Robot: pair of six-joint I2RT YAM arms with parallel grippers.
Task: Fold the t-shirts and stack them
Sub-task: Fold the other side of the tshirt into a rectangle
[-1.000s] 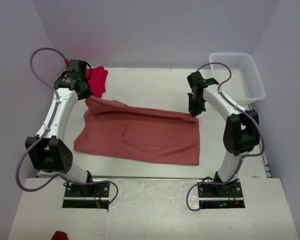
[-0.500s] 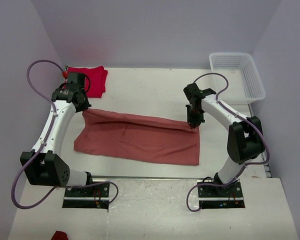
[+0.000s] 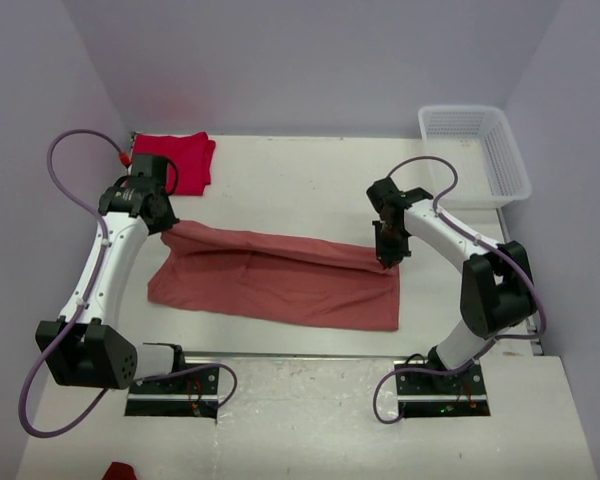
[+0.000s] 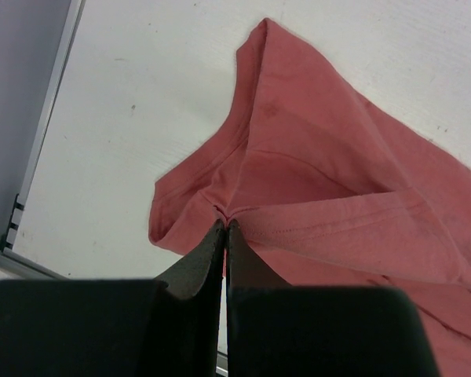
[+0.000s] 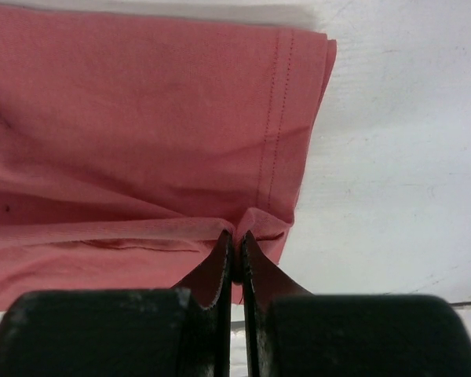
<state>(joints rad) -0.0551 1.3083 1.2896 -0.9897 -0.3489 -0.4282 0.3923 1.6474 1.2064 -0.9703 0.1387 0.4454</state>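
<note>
Both grippers shut on the pink tee [image 3: 280, 280], each on one end of the same edge.

At the left gripper [image 3: 169, 226]: fingers pressed together with only a bunched pinch of cloth between the tips. In the left wrist view, same left gripper [image 4: 224, 224], pink tee [image 4: 322, 181] fanning out ahead of the tips and off to their right, raised off the table [image 4: 125, 118] in a loose fold. Bare tabletop ahead and to the left of the fingers.

At the right gripper [image 3: 388, 262]: fingers likewise tight on a small fold at the tee's corner. In the right wrist view, right gripper [image 5: 235, 233] nipping the cloth just beside the double-stitched hem; pink tee [image 5: 125, 118] spread ahead and to the left of the tips, bare table to their right.

From above, gripped edge drawn as a ridge from one pair of fingers to the other. Rest of the tee flat on the table [image 3: 290, 170], on the near and far sides of both.

Beyond the left fingers, apart from the pink cloth: red tee [image 3: 175, 155] in the far left corner. Well beyond and right of the right fingers: basket [image 3: 512, 160].
</note>
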